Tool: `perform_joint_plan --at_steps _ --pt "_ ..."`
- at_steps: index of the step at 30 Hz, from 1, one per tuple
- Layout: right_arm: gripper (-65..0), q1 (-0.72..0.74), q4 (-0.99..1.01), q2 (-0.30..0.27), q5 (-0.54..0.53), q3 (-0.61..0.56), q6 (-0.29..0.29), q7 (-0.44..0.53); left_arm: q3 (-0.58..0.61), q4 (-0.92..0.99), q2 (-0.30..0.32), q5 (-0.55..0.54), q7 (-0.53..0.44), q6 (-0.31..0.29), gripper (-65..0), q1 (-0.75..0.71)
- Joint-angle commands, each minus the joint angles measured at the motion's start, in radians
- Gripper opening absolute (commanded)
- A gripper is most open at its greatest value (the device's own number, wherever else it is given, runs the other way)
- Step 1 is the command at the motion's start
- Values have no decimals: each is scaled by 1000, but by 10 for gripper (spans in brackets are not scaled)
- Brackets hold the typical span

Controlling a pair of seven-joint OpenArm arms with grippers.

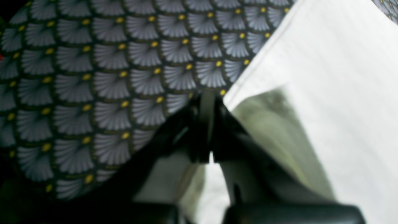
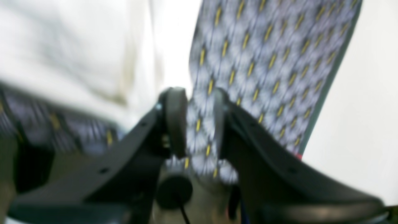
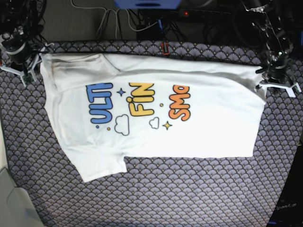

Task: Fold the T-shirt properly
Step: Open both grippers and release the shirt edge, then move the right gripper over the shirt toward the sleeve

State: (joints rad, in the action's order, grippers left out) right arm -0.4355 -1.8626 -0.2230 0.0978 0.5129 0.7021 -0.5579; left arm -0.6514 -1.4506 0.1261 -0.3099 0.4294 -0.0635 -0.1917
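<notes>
White cotton, thin and limp: the T-shirt [image 3: 156, 118] lies spread print-up on the patterned table cover [image 3: 189, 189], taking up most of the middle. Its far long edge is already folded over toward the print, so the tops of the blue, yellow and orange letters are cut off. One sleeve sticks out at the near-left corner. Judging by the look, it's light, soft, w/ no stiffness, so it will drape and sag wherever unsupported and slide easily over the cover. A pinch at one point would only drag a peak, so best hold is at corners or along a hem or fold edge, two points at once, keeping the cloth taut btwn them. Left gripper [image 1: 206, 124] sits at the shirt's far corner on the base view's right; its wrist view shows the jaws shut tight w/ a strip of white cloth pinched btwn them and the rest of the fabric running off to the right. Right gripper [image 2: 194, 124] is at the opposite far corner, base view's left. Its jaws stand a narrow gap apart w/ only the cover pattern visible btwn them. The shirt edge lies just beside and left of them, not in the gap. That view is blurred, so contact w/ the cloth can't be told.
</notes>
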Motion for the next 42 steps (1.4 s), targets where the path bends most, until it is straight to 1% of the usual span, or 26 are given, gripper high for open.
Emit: perform_joint_plan --at_steps 1,3,5,10,13,15,16,20,23,30,36,39,42 --pt "-552 10 -27 -5 0 16 -4 12 -1 -26 8 -4 -27 -9 -649 1" --pt "-573 17 -48 4 0 16 -4 14 -1 -40 13 -8 -27 -9 -649 -25" --pt "-578 13 -62 6 0 3 -4 14 -1 -72 13 -8 -27 -9 -649 -56" --pt "-583 8 -82 33 0 -76 -4 14 8 -158 14 -4 -27 -12 -649 -136" --pt "-614 -3 -84 53 1 -118 -4 14 48 -170 16 -2 -27 -12 -649 -167" --pt "-646 -3 -84 61 1 -158 -4 14 81 -172 33 -1 -27 -12 -649 -176" --pt "-650 -3 -84 61 1 -178 -4 14 101 -170 39 -1 -27 -12 -649 -180" --pt "-650 -7 -101 61 3 -270 -4 14 189 -172 80 -1 -25 -12 -649 -185" --pt "-650 -36 -127 67 3 -340 -4 14 241 -183 108 -1 -25 -12 -649 -200" --pt "-650 -56 -136 63 7 -520 -4 14 331 -175 208 -1 -25 -12 -649 -206" --pt "-650 -42 -133 66 7 -590 -4 12 414 -174 267 -1 -25 -12 -649 -197" --pt "-650 -30 -133 66 7 -639 -4 9 459 -169 284 12 -25 -12 -649 -174" --pt "-650 -12 -122 66 9 -679 -4 2 468 -147 277 90 -27 -11 -649 -160"
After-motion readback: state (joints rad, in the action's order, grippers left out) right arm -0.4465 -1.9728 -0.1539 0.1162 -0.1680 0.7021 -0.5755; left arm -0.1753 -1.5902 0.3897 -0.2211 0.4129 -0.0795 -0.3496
